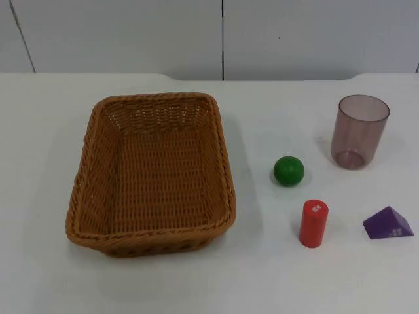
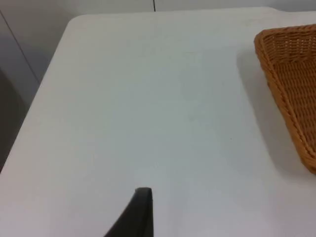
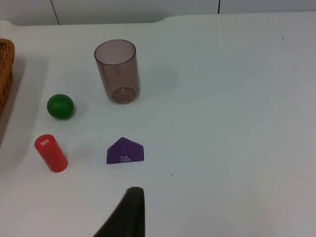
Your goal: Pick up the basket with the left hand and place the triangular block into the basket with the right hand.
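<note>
1. A brown wicker basket (image 1: 152,171) sits left of centre in the top view, nothing inside it.
2. A purple triangular block (image 1: 387,224) lies at the lower right — near a red cylinder (image 1: 313,223), a green ball (image 1: 289,171) and an upright tinted cup (image 1: 358,131).
3. Left gripper (image 2: 140,210) and right gripper (image 3: 129,210) hover over the white table (image 1: 294,275); their opening cannot be told.

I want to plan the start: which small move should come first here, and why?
Probably the left hand should move toward the basket rim to grasp it: the basket sits empty on the table, and the purple triangular block lies untouched beside the red cylinder.
</note>
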